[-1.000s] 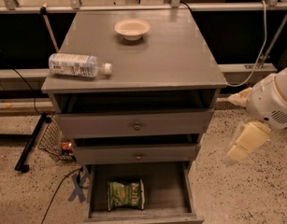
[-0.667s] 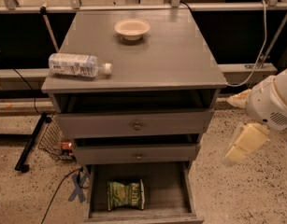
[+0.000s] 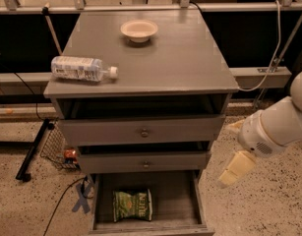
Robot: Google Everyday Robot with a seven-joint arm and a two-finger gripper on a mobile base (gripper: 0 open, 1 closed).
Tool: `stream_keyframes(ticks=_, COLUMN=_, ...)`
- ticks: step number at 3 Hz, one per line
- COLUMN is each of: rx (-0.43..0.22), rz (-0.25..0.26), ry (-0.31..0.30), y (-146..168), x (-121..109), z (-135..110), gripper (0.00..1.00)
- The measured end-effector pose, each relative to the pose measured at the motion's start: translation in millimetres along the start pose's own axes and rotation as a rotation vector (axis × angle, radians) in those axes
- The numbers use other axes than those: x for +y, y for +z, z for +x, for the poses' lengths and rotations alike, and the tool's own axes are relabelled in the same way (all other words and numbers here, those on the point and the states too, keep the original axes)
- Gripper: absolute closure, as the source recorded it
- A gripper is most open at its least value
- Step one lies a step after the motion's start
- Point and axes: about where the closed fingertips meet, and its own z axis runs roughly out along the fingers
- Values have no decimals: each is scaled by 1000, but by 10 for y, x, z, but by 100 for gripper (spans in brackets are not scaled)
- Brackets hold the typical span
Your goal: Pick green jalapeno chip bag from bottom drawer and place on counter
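Your gripper (image 3: pixel 229 154) hangs right of the bottom drawer (image 3: pixel 176 200), outside it, jaws spread and empty. The green jalapeno chip bag (image 3: pixel 133 205) lies flat on the drawer floor, well left of the jaws.

The chip bag (image 3: pixel 133 205) lies in the bottom drawer (image 3: pixel 176 200) of the cabinet (image 3: pixel 140 131); bottle (image 3: pixel 81 68) and bowl (image 3: pixel 139 30) sit on its tabletop (image 3: pixel 165 63); the gripper (image 3: pixel 235 149) is to its right.

claw (image 3: pixel 228 154) hangs low at right, spread wide.
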Motion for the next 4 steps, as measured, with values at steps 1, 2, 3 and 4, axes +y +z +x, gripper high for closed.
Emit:
stream_keyframes(ticks=1, rx=12, rz=-19, ry=15, y=541, x=-25, z=134, gripper=0)
stream_keyframes(ticks=2, rx=-20, rz=-40, ry=39, y=1060, x=-16, z=262, gripper=0)
stream_keyframes(ticks=3, rx=-74, rz=-77, ry=84, y=1567, x=8, z=370, gripper=0)
stream_keyframes(ticks=4, rx=-74, rz=-84, ry=82, y=1598, x=11, z=376, gripper=0)
